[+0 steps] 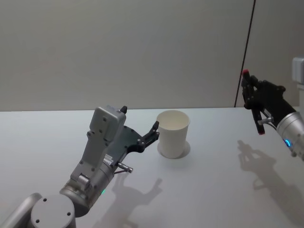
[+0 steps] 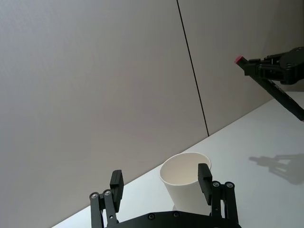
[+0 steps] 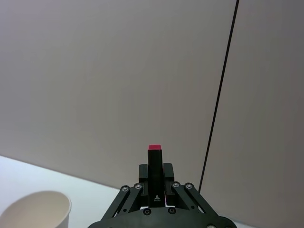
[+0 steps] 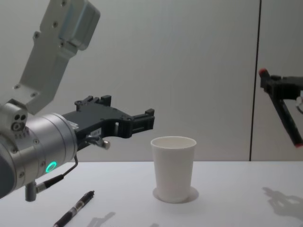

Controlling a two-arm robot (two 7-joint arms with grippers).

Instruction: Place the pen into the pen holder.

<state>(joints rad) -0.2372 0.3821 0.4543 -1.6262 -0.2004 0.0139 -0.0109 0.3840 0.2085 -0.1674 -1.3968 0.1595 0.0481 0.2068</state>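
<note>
Pen holder (image 1: 173, 133): plain white paper cup, tapered, rolled rim, upright near the middle of the matte white counter (image 1: 213, 190).

Left gripper (image 1: 140, 119) hovers a little above rim height, just beside the holder's left side. Its black fingers (image 2: 204, 176) are spread wide with nothing between them. The wrist camera sees the cup past the gap, but we can't tell whether a tip touches the paper.

Right gripper (image 3: 155, 175) is raised off to the right, well apart from the holder. Its fingers are clamped on the pen (image 1: 259, 121), a straight black stick with red ends. It's gripped near the upper end, and the rest hangs down at a tilt, clear of the counter.

We also see a slim dark pen (image 4: 75, 210) with metallic bits lying flat on the counter, under the left arm.
</note>
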